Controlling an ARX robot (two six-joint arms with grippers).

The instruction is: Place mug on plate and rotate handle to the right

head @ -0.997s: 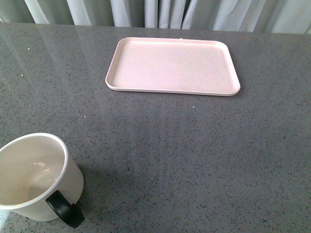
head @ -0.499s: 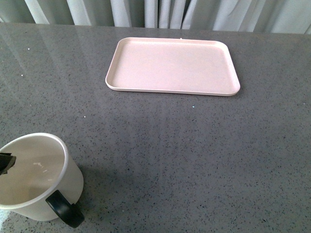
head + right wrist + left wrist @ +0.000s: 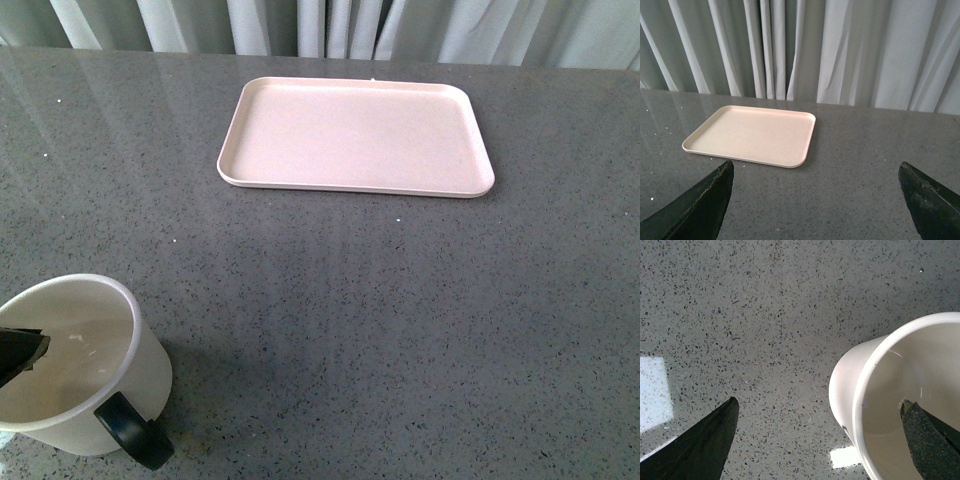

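The white mug point(image 3: 140, 375) stands upright at the near left of the grey table, its black handle point(image 3: 135, 432) towards the front. The smiley face does not show. The pale pink plate point(image 3: 356, 137) lies empty at the far middle. My left gripper point(image 3: 822, 440) is open and straddles the mug's wall point(image 3: 847, 390): one fingertip point(image 3: 927, 437) is inside the mug, the other point(image 3: 705, 437) outside over the table. A dark fingertip point(image 3: 20, 350) shows over the mug's mouth in the front view. My right gripper point(image 3: 815, 200) is open and empty, raised above the table, with the plate point(image 3: 752, 134) ahead of it.
Grey speckled tabletop point(image 3: 400, 300) lies between mug and plate. Pale curtains point(image 3: 840, 50) hang behind the table's far edge. Bright light patches point(image 3: 652, 390) reflect on the table near the mug.
A left fingertip has come into the front view from the left edge and moved further over the mug's mouth. Mug and plate have not moved.
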